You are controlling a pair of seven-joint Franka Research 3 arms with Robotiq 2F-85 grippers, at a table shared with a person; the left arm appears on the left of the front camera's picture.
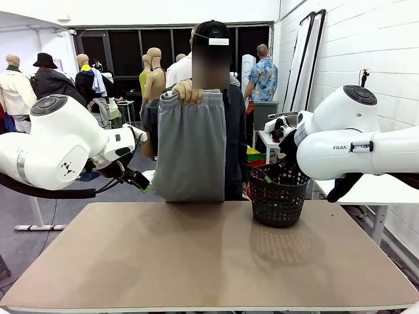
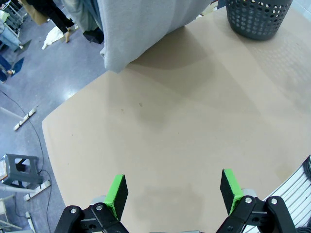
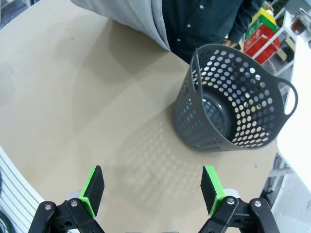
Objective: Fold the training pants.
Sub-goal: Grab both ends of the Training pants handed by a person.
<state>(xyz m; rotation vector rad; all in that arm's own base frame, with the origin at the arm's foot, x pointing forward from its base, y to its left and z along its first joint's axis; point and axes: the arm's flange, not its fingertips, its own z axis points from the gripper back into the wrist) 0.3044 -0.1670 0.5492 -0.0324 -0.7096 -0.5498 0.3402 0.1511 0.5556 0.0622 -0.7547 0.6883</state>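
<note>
A person at the far side holds the light-grey training pants up by the waistband with a hand, so they hang down to the table's far edge. The pants' lower end also shows in the left wrist view and in the right wrist view. My left gripper hovers left of the pants, above the table's far-left corner, open and empty. My right gripper sits beside the basket, also open with nothing between its green pads.
A black mesh basket stands empty at the table's far right. The brown table stretches bare toward the near edge. A white side table stands to the right.
</note>
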